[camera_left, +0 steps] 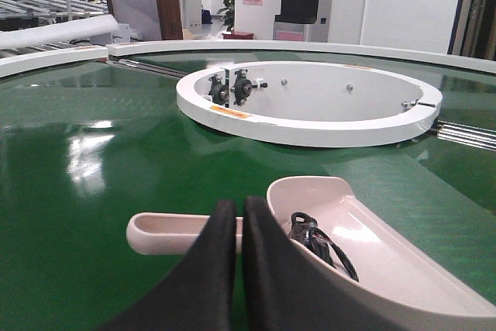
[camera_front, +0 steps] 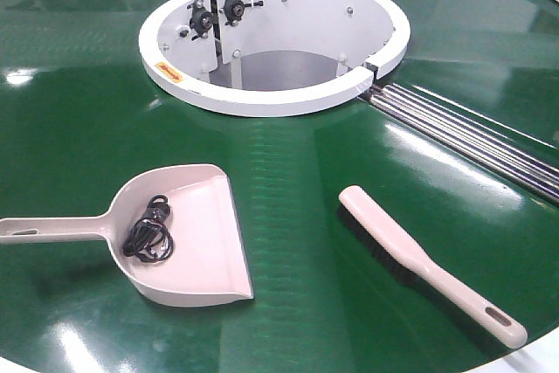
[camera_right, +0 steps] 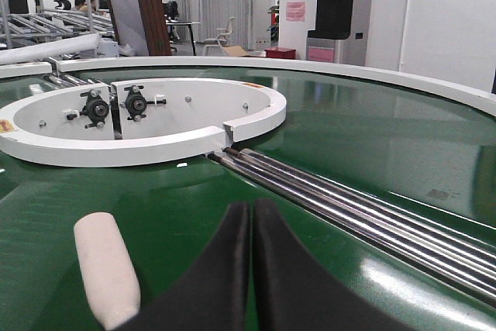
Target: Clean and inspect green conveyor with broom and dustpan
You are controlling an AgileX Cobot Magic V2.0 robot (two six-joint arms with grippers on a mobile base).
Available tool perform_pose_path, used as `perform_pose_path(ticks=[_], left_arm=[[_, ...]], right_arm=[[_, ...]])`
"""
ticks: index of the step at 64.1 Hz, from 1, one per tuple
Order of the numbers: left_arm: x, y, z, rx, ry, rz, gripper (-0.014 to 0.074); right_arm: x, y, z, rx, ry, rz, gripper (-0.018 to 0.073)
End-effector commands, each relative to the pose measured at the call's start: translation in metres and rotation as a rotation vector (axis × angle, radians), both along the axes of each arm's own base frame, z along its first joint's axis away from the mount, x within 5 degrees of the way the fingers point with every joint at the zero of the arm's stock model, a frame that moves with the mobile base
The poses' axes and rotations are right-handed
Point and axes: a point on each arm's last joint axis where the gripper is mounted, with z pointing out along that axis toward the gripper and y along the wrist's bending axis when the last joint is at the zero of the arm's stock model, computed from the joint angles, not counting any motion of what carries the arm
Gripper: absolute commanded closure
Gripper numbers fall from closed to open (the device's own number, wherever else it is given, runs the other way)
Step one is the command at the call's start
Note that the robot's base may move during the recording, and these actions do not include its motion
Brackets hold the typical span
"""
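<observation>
The green conveyor (camera_front: 297,163) fills the front view. On it at the left lies the dustpan (camera_front: 205,233), mouth toward the right, handle pointing left, with a black cable bundle (camera_front: 148,231) inside. The broom (camera_front: 410,259) lies at the right, bristles down, slotted handle end at the near right. Neither gripper shows in the front view. In the left wrist view my left gripper (camera_left: 240,205) is shut and holds nothing, just short of the dustpan (camera_left: 387,261) handle. My right gripper (camera_right: 252,207) is shut and holds nothing, with the broom (camera_right: 105,277) tip to its left.
A white ring wall (camera_front: 262,98) with two black bearing fittings surrounds the round opening beyond the tools. Metal roller seams (camera_front: 472,133) run from the ring toward the right edge. The belt's white outer rim (camera_front: 524,360) curves along the near right corner.
</observation>
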Motion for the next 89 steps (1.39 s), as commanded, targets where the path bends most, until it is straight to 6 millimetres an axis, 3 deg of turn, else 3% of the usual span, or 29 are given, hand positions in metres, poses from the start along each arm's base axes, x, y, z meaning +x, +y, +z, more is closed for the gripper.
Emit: perform_pose_path(ticks=[1,89], left_arm=[[-0.0007,0.0003,0.0037,-0.025,-0.071,0.0,0.0603],[-0.0007,0.0003,0.0037,-0.025,-0.071,0.0,0.0603]], right_arm=[[-0.0014,-0.0004,0.0068,-0.013,-0.087,-0.008,0.0568],[-0.0013,-0.0004,0.0059,-0.034,-0.08,-0.009,0.0568]])
